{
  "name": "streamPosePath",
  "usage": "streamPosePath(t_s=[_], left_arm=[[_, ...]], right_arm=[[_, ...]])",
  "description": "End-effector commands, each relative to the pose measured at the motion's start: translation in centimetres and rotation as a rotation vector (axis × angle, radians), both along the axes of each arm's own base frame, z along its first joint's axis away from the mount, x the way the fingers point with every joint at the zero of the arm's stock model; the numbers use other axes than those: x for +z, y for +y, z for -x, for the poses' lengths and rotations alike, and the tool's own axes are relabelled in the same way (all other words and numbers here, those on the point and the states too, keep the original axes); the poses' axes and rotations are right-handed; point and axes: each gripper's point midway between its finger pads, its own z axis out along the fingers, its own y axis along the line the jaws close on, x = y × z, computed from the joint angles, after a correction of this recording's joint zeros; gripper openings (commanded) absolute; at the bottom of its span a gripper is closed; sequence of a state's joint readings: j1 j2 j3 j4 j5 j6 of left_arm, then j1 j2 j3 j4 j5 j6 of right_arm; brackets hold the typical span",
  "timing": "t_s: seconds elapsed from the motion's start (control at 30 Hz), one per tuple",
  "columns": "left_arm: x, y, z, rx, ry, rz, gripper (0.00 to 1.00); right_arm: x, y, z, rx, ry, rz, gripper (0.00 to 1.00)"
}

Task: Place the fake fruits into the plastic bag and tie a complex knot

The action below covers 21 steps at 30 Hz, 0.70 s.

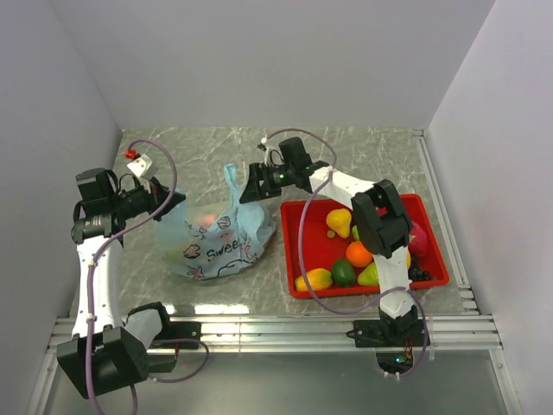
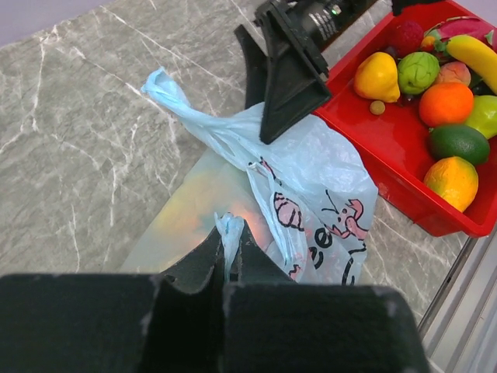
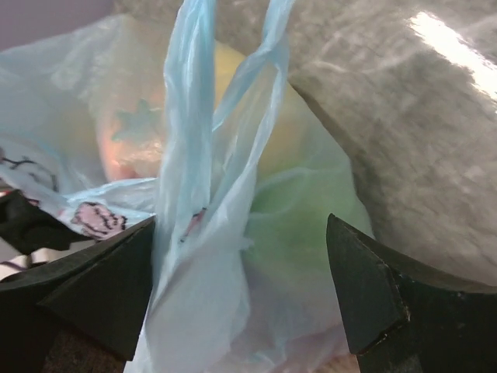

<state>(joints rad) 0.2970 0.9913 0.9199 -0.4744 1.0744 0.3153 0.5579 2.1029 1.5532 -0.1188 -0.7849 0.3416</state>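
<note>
The light-blue plastic bag (image 1: 216,242) with "Sweet" print lies on the marble table, with fruits showing faintly through it. My left gripper (image 1: 173,204) is shut on one bag handle (image 2: 227,233) at the bag's left edge. My right gripper (image 1: 252,188) is open over the bag's far right side, its fingers (image 3: 101,287) spread around the other handle (image 3: 190,140), which rises as a loop. Several fake fruits (image 1: 346,255) lie in the red tray, among them an orange (image 2: 446,103), a lime (image 2: 458,142) and a yellow mango (image 2: 377,76). No knot shows.
The red tray (image 1: 298,238) stands right of the bag, close to it. White walls close in the table on three sides. A metal rail (image 1: 276,328) runs along the near edge. A small white block (image 1: 139,162) with a red tip sits on the left arm's wrist.
</note>
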Motion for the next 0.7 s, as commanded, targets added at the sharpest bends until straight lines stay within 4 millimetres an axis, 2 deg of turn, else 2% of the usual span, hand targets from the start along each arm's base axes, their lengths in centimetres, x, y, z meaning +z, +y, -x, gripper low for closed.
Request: streamPosePath(t_s=[0.0,0.13,0.17,0.23,0.27,0.3,0.33,0.37,0.43,0.47,0.53,0.57,0.6,0.63,0.67], left_arm=[[0.7,-0.5,0.0,-0.004,-0.032,-0.011,0.01],[0.5,-0.8,-0.2,-0.012,-0.029,-0.008,0.0],[0.6,-0.8,-0.3,-0.013,-0.028,-0.006,0.0],[0.7,-1.0,-0.4,-0.015,-0.029,0.0,0.01],[0.7,-1.0,-0.5,-0.018,-0.034,0.001,0.01],[1.0,-1.3,-0.5,-0.026,-0.038,0.005,0.0],[1.2,-1.5,-0.5,-0.033,-0.035,0.018,0.01],[1.6,-1.7,-0.6,-0.043,-0.047,0.023,0.0],[2.5,-2.5,-0.5,-0.067,-0.05,0.045,0.01],[2.9,-2.9,-0.5,-0.081,-0.062,0.048,0.01],[3.2,-4.0,-0.3,-0.11,-0.06,0.056,0.01],[3.1,-4.2,-0.4,-0.109,-0.06,0.055,0.0],[3.2,-4.5,-0.5,-0.118,-0.068,0.055,0.01],[3.1,-4.7,-0.4,-0.122,-0.065,0.058,0.0],[3.0,-4.8,-0.4,-0.123,-0.064,0.058,0.0]], right_arm=[[6.7,2.8,-0.4,0.081,-0.082,-0.18,0.91],[7.9,4.8,0.4,0.144,-0.06,-0.267,0.91],[7.0,5.1,0.4,0.158,-0.043,-0.265,0.88],[6.7,5.8,0.3,0.169,-0.038,-0.266,0.81],[6.0,6.0,0.2,0.171,-0.028,-0.262,0.67],[5.7,6.0,0.1,0.17,-0.026,-0.253,0.61],[5.7,6.0,-0.1,0.174,-0.041,-0.25,0.53],[5.8,6.0,-0.1,0.171,-0.046,-0.246,0.4],[6.0,6.1,0.3,0.201,-0.072,-0.247,0.28],[6.4,6.0,0.5,0.208,-0.083,-0.247,0.16],[7.0,6.1,1.0,0.23,-0.114,-0.252,0.08],[7.1,6.0,1.2,0.226,-0.114,-0.24,0.11],[6.9,5.9,1.0,0.221,-0.134,-0.22,0.2],[7.2,5.8,0.5,0.199,-0.158,-0.201,0.47],[7.2,5.5,0.3,0.178,-0.167,-0.178,0.58]])
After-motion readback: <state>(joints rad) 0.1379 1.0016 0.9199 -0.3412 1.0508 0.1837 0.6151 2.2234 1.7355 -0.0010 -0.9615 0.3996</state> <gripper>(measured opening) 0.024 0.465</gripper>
